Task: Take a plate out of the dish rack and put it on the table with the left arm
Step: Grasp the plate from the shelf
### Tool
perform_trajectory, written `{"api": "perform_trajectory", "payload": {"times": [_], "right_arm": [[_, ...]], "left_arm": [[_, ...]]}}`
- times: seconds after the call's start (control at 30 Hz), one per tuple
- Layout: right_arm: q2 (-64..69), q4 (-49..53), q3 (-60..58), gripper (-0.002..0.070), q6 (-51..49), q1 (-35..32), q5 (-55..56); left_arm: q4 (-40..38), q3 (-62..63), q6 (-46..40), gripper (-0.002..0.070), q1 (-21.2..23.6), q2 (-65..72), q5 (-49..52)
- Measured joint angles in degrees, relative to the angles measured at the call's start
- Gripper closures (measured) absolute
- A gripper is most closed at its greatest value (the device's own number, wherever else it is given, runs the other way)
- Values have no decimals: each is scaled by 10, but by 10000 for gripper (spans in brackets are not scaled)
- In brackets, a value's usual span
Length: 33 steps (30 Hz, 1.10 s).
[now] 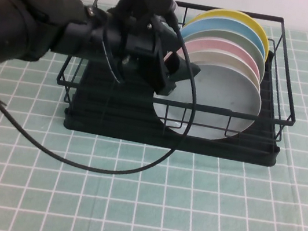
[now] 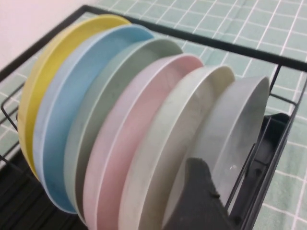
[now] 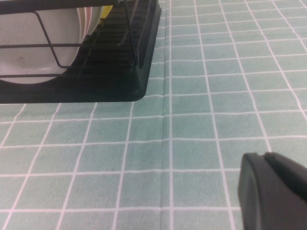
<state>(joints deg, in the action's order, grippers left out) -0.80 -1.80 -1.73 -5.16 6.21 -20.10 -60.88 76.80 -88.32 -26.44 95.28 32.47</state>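
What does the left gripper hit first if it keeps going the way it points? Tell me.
Probably the plate at the front of the stack in the dish rack; the left gripper is aimed at its edge. The right gripper sits low over the table.

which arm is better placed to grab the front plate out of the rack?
Left. The left hand is already inside the dish rack at the edge of the grey-blue plate. The right hand is low over the table, outside the rack.

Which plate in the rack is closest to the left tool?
The pale grey-blue plate at the front of the stack; the left tool sits at its rim. The right tool hovers over the table.
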Motion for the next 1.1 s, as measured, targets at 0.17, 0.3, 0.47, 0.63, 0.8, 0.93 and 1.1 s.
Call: {"api": "perform_trajectory", "payload": {"times": [0.17, 0.3, 0.47, 0.63, 0.8, 0.93, 1.1], "right_arm": [[0, 0, 0, 694, 0, 0, 0], [0, 0, 0, 694, 0, 0, 0], [0, 0, 0, 694, 0, 0, 0], [0, 0, 0, 694, 0, 0, 0], [0, 0, 0, 694, 0, 0, 0], [0, 0, 0, 694, 0, 0, 0], [0, 0, 0, 694, 0, 0, 0]], "left_arm": [[-13, 0, -14, 247, -1, 25, -19], [-26, 0, -41, 246, -1, 41, -24], [-60, 3, -81, 246, -1, 58, -28], [-107, 21, -110, 247, -2, 80, -30], [-124, 31, -119, 265, -4, 102, -24], [-126, 31, -131, 280, -4, 116, -24], [-129, 31, -138, 407, -4, 125, -37]]}}
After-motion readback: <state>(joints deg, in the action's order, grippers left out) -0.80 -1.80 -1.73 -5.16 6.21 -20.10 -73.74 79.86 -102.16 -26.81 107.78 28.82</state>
